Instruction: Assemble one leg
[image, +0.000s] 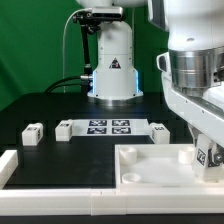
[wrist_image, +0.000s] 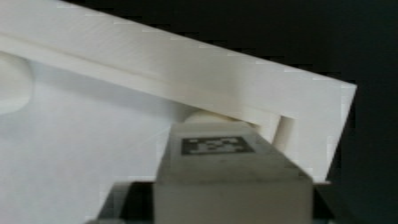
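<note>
While the leg sits clamped between the gripper fingers, long axis seemingly in line with them | white panel corner just past the leg's far end, contact unclear | judged next: open the fingers and let go of the leg.

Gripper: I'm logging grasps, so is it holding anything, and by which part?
Yes. The gripper holds the leg by its upper end, and the tagged lower end sticks out below it, over the white panel.
</note>
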